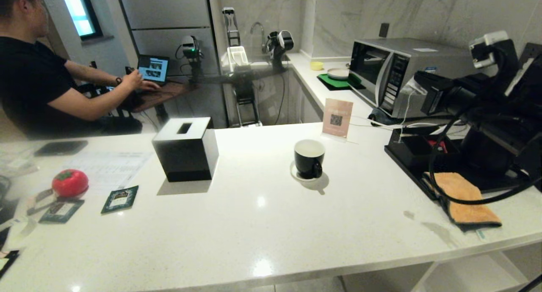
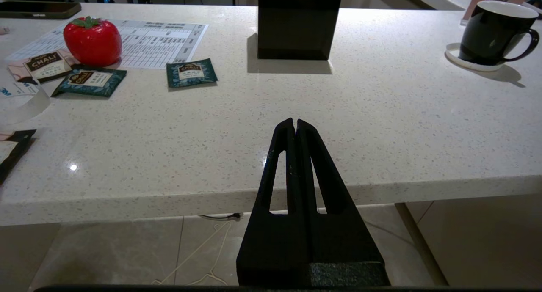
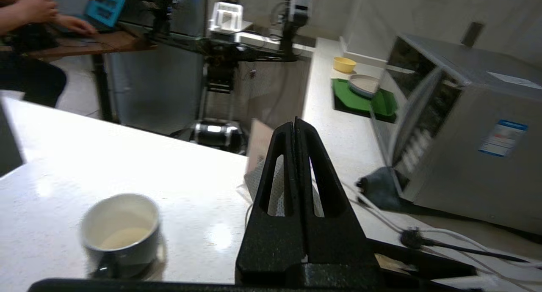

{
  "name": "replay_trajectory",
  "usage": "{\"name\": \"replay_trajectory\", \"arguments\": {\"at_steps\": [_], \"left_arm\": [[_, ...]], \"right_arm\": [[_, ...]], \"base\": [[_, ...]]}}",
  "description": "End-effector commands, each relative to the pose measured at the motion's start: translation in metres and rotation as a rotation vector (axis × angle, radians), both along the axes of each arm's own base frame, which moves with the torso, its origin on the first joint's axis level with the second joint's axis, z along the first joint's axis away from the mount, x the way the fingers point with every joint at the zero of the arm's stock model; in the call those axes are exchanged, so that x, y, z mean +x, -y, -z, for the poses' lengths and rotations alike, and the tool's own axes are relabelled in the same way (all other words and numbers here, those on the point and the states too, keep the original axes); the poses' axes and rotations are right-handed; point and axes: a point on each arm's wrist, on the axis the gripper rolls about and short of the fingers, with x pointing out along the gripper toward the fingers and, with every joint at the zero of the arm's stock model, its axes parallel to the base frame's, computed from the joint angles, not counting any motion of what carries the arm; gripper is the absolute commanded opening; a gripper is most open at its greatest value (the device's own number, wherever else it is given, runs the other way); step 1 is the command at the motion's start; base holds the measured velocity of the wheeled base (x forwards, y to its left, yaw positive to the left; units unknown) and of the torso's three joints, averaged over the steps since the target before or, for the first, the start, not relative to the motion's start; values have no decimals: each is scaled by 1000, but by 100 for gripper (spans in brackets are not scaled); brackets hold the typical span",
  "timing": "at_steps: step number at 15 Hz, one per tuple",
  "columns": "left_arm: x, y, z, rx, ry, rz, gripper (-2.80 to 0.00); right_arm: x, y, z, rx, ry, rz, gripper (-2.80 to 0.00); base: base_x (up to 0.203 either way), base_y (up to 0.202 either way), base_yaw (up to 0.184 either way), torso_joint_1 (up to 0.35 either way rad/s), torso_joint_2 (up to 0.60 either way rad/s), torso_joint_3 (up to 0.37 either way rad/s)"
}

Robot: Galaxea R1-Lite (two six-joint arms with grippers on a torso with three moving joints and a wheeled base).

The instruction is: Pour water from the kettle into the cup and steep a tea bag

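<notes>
Tea bag grasped. Right pincer (image 3: 295, 125) pressed together, holding the tea bag, raised above the bench (image 1: 262, 224) near the cup (image 1: 309, 158); left pincer (image 2: 295, 123) likewise closed, parked. Kettle unseen; next: bringing the tea bag to the cup.

Cup (image 1: 309, 158): small black mug, white inside, upright on a small white saucer (image 1: 296, 174), handle turned toward the counter's front edge. It stands near the middle of the white counter (image 1: 262, 224), closer to the back edge. Kettle: not visible.
</notes>
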Motion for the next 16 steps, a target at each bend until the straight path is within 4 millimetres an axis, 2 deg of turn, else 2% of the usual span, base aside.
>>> {"name": "replay_trajectory", "arguments": {"at_steps": [1, 7, 16], "left_arm": [[0, 0, 0, -1, 1, -1, -280], [0, 0, 0, -1, 0, -1, -280], [0, 0, 0, -1, -1, -1, -280]], "right_arm": [[-3, -9, 0, -1, 3, -31, -280], [-9, -37, 2, -4, 2, -120, -280], [-14, -50, -6, 10, 45, -166, -280]], "base": [[0, 0, 0, 0, 0, 0], [0, 0, 0, 0, 0, 0], [0, 0, 0, 0, 0, 0]]}}
